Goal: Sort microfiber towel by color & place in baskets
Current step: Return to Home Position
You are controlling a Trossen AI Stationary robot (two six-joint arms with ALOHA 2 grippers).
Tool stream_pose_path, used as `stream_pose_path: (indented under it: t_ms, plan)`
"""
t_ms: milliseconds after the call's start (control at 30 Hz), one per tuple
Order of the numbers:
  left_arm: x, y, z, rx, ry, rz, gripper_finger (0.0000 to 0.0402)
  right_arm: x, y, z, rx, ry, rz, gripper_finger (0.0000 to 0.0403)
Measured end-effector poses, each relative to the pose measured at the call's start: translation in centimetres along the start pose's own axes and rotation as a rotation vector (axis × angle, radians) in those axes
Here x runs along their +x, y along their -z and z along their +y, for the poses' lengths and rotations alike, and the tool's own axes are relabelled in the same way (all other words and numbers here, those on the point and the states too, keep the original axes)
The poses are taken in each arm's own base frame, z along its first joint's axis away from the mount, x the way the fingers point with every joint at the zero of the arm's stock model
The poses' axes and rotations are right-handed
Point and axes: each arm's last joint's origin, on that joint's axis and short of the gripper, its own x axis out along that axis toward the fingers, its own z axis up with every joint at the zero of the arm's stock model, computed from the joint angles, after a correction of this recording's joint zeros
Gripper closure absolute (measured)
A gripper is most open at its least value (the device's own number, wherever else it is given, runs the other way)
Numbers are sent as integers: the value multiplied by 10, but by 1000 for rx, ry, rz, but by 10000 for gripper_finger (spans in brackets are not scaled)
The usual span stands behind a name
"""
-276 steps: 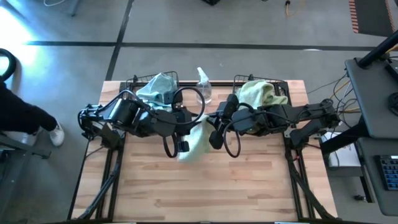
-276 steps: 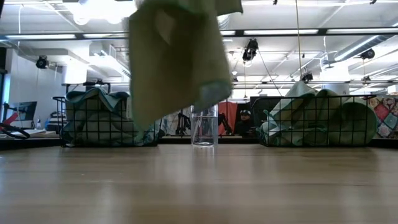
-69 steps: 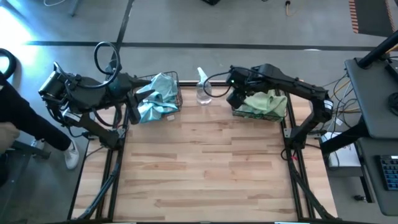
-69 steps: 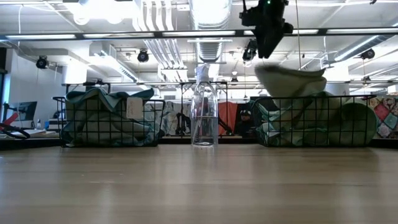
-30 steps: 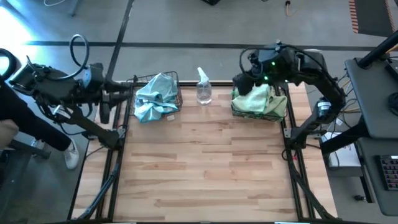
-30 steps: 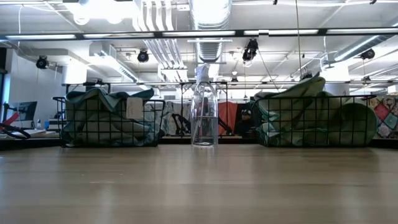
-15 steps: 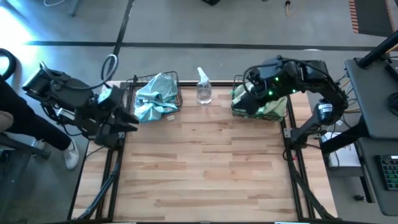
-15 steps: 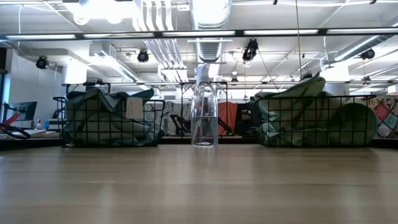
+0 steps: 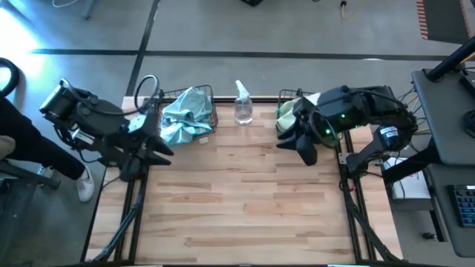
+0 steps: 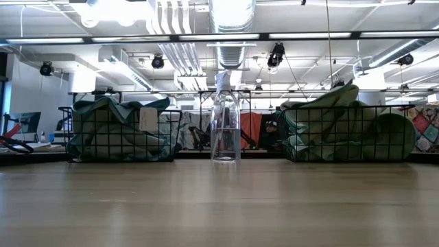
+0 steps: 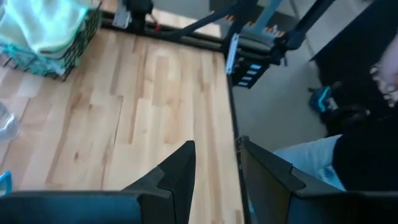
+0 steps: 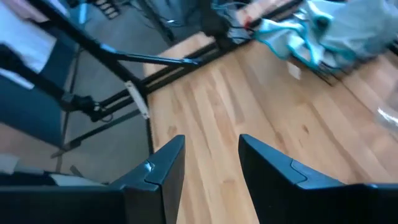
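Workshop hall around our wooden table

Looking down, we see a grey concrete floor [image 9: 223, 30] crossed by a dark line [image 9: 223, 53]. A pale plank table top [image 9: 237, 215] sits in the middle, and a grey desk [image 9: 445, 141] with a keyboard [image 9: 464, 204] stands at the right edge. From table height we see long ceiling strip lights [image 10: 322, 36], a round silver duct [image 10: 230, 14] and a pale wall [image 10: 27, 92] on the left.

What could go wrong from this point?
The green towels are heaped above the right basket's rim, so one may slide out. The right pincer, open, hangs close beside that basket and could snag it. A person stands near the left arm, at risk of a knock.
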Motion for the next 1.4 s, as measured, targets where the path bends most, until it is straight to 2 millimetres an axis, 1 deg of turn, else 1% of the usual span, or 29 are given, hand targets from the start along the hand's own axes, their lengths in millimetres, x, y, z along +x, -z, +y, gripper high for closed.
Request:
stream_pose_path:
  t_ms: [133,267,433,600,700,900,1033,1167,1400]
  plan:
    - [-16,2,0,30,44,-64,287,0,4,12,-82,-40,-19,257]
    - [-28,4,-2,85,78,-109,287,-1,10,21,-136,-13,-39,257]
    - [-30,8,-3,142,57,-120,287,-1,16,29,-192,33,-63,257]
    - [-27,16,-4,163,48,-121,287,3,20,34,-230,40,-67,257]
    - [-22,21,-4,164,70,-153,287,14,19,39,-262,5,-106,257]
    - [-10,38,-2,162,147,-209,287,41,21,46,-315,-119,-102,257]
    - [-7,50,4,151,213,-255,287,57,26,46,-315,-129,-97,257]
    - [-3,64,11,132,234,-288,287,77,32,45,-303,-135,-100,257]
    - [4,85,22,108,296,-346,287,112,49,40,-243,-165,-71,257]
